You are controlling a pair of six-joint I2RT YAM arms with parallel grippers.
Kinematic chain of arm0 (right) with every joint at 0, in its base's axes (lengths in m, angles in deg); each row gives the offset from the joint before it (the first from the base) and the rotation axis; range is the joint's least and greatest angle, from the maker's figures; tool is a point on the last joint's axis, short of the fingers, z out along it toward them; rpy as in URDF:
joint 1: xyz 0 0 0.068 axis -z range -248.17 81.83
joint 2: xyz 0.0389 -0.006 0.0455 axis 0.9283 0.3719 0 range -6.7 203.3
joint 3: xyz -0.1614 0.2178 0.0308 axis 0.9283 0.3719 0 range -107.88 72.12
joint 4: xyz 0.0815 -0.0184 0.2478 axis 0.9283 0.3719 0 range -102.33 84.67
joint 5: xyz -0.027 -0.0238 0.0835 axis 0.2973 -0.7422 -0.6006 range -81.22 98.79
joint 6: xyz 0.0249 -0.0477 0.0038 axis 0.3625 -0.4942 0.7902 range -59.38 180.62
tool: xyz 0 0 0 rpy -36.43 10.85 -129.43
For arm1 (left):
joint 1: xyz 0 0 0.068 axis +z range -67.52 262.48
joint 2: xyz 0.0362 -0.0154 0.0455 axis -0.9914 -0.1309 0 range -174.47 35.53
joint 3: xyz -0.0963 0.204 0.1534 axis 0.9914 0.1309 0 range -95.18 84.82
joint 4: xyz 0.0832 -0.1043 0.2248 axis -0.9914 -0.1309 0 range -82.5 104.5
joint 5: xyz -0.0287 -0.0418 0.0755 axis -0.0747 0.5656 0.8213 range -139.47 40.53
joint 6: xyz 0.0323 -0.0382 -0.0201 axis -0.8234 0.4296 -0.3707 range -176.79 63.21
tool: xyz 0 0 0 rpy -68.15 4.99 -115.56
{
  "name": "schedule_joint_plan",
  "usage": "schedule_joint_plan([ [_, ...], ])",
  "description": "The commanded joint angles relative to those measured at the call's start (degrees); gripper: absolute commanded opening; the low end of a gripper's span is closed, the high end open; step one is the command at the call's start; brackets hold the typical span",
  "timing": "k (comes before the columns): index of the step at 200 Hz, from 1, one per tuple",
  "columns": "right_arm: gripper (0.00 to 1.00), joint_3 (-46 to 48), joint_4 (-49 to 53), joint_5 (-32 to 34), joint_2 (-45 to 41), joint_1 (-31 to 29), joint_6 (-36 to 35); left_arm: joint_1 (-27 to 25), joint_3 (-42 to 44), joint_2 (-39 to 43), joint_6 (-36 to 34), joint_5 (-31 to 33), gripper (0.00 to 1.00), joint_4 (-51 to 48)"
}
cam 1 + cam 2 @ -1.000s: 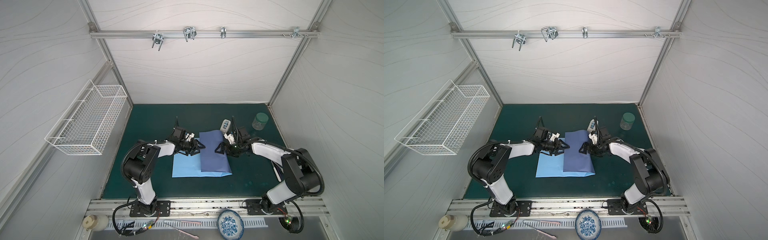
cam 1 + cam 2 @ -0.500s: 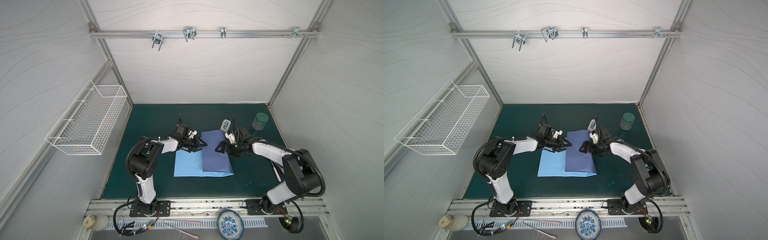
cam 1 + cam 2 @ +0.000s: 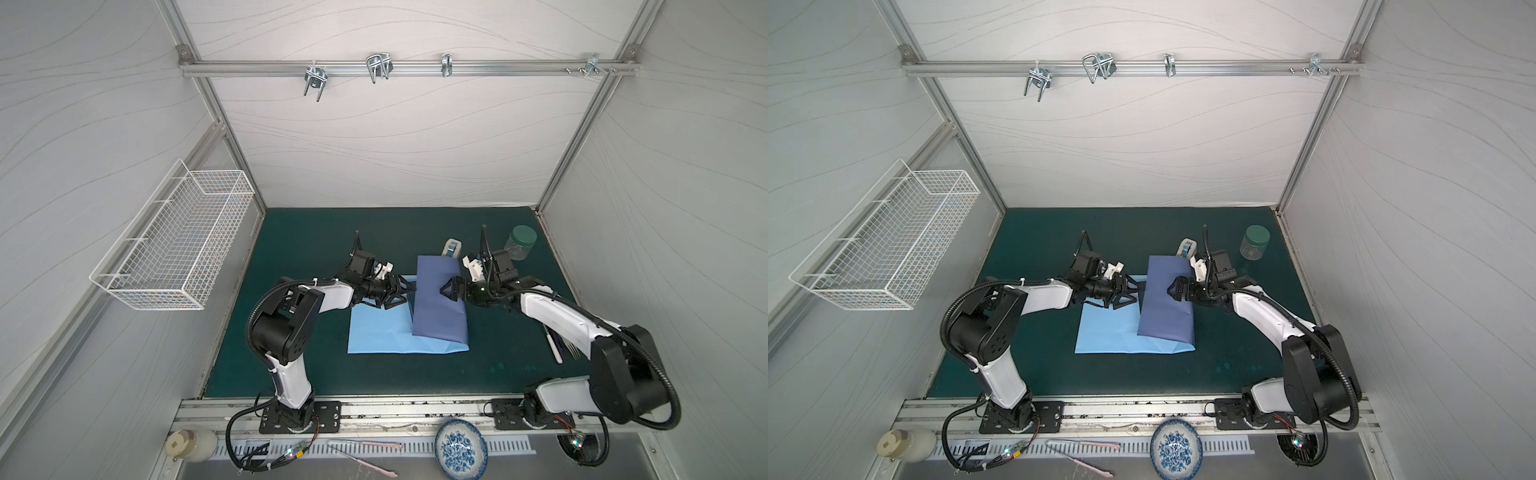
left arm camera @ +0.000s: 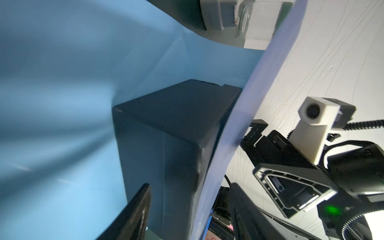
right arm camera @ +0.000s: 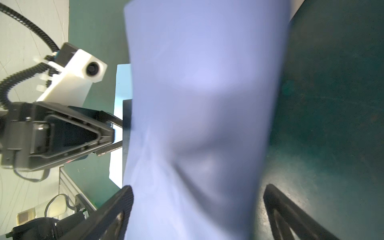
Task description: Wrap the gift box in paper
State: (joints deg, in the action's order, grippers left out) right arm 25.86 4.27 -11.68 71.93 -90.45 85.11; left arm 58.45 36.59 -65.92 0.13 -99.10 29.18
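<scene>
The paper lies on the green mat, light blue face (image 3: 378,332) up, with its indigo flap (image 3: 438,303) folded over the gift box. The dark navy gift box (image 4: 166,135) shows under the flap in the left wrist view and as a dark sliver (image 5: 127,116) in the right wrist view. In both top views it is almost wholly covered. My left gripper (image 3: 401,291) (image 4: 189,214) is open, its jaws straddling the box's side and the flap's free edge. My right gripper (image 3: 446,287) (image 5: 197,218) is wide open over the flap from the other side.
A white tape dispenser (image 3: 452,248) stands just behind the paper. A green-lidded jar (image 3: 520,242) is at the back right, and a white pen (image 3: 555,345) lies by the right arm. A wire basket (image 3: 174,245) hangs on the left wall. A patterned bowl (image 3: 460,449) sits in front of the rail.
My left gripper has barely moved, but its jaws have spread wider. The paper has shifted slightly right. The right gripper has risen and moved right.
</scene>
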Motion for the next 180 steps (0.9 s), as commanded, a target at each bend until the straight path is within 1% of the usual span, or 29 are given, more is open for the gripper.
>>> schedule_joint_plan([
  [1, 0.99, 0.6, -0.4, -3.5, 0.9, 2.0, 1.1, 0.0, 2.1, 3.9, 1.8, -1.2, 0.64, 5.1],
  [30, 0.99, 1.1, -2.8, -7.3, 2.5, 5.6, 3.4, 0.8, 4.3, 6.2, 1.0, 2.4, 0.63, 2.4],
  [56, 0.99, 1.6, -5.5, -9.0, 4.7, 7.9, 5.4, 0.9, 3.2, 5.3, -1.6, 7.5, 0.61, -3.2],
  [74, 0.99, 1.3, -7.0, -10.0, 7.1, 8.5, 6.3, 0.9, 2.2, 4.0, -1.3, 9.5, 0.54, -3.9],
  [86, 0.99, 1.2, -8.1, -10.5, 8.4, 9.0, 6.9, 0.4, 0.9, 2.8, -1.0, 8.5, 0.51, -3.9],
  [103, 0.99, 1.1, -9.1, -10.7, 9.4, 9.9, 7.4, -0.7, -0.6, 1.7, -1.2, 7.5, 0.52, -4.0],
  [129, 0.99, 0.2, -10.2, -11.5, 11.3, 10.4, 8.1, -1.8, -2.4, 0.0, -1.9, 7.8, 0.52, -5.4],
  [180, 0.99, -1.4, -13.4, -15.9, 14.7, 10.8, 10.5, -2.5, -5.6, -2.9, -2.4, 5.7, 0.36, -5.8],
])
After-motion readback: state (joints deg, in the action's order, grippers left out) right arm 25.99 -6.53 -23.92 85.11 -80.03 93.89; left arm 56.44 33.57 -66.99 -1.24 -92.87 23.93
